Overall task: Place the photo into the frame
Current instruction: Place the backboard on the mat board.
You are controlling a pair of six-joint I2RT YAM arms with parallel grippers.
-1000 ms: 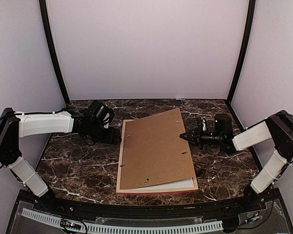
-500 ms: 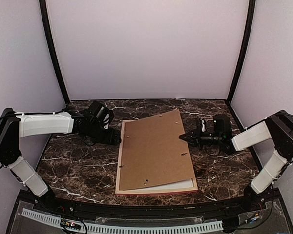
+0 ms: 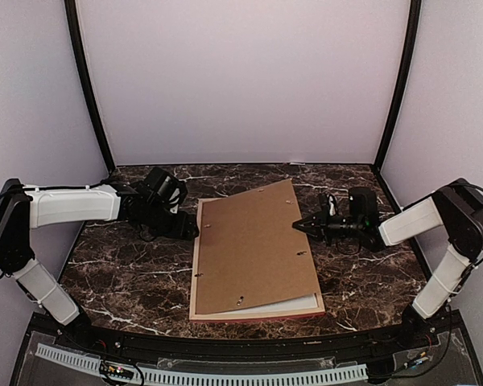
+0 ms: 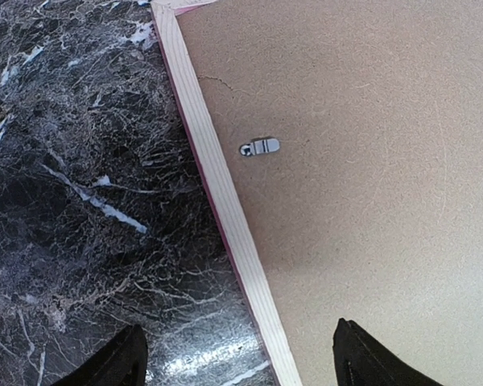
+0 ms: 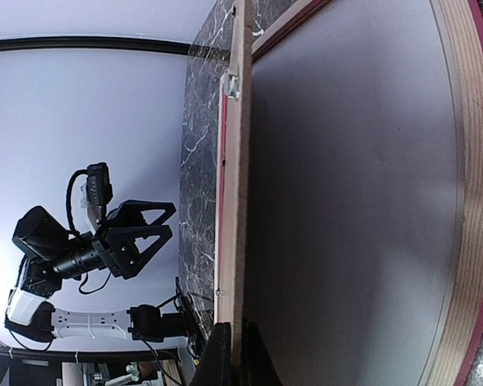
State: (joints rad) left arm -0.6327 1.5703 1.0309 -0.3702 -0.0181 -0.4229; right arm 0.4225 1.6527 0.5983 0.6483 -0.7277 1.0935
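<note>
Right hand (image 3: 298,226) pinches the right edge of the stiff-looking brown backing board (image 3: 253,249), tilted over the thin, likely light pink wooden frame (image 3: 195,269) on the tabletop (image 3: 121,273); left hand (image 3: 187,228) gapes empty beside the frame; photo unseen.

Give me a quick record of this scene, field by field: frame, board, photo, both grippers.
frame: flat on marble table, back up
backing board: lying skewed over frame
photo: not visible
left gripper: open, above frame's left rail
right gripper: shut on backing board's right edge
</note>
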